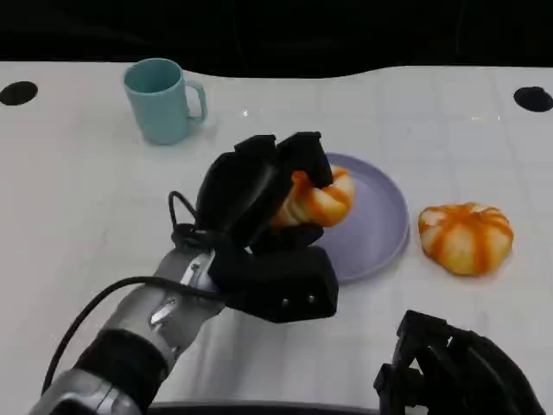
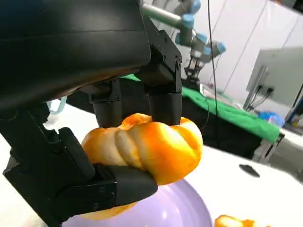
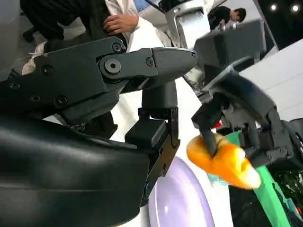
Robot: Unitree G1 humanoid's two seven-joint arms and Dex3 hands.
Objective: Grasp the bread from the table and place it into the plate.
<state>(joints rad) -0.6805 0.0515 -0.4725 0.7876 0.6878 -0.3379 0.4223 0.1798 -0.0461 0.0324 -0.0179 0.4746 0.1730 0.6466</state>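
My left hand [image 1: 259, 216] grips an orange twisted bread [image 1: 318, 199] and holds it over the left part of the lavender plate [image 1: 380, 226]. In the left wrist view the bread [image 2: 147, 146] sits between my black fingers [image 2: 163, 90] and thumb, just above the plate [image 2: 170, 208]. A second orange bread [image 1: 466, 237] lies on the table right of the plate. My right hand [image 1: 449, 367] hovers at the front right edge, holding nothing, fingers closed. The right wrist view shows the held bread [image 3: 221, 161] above the plate [image 3: 182, 198].
A teal mug [image 1: 161, 99] stands at the back left of the white table [image 1: 78, 190]. Two black round marks [image 1: 18, 92] sit at the far corners. A person [image 3: 120, 21] sits beyond the table in the right wrist view.
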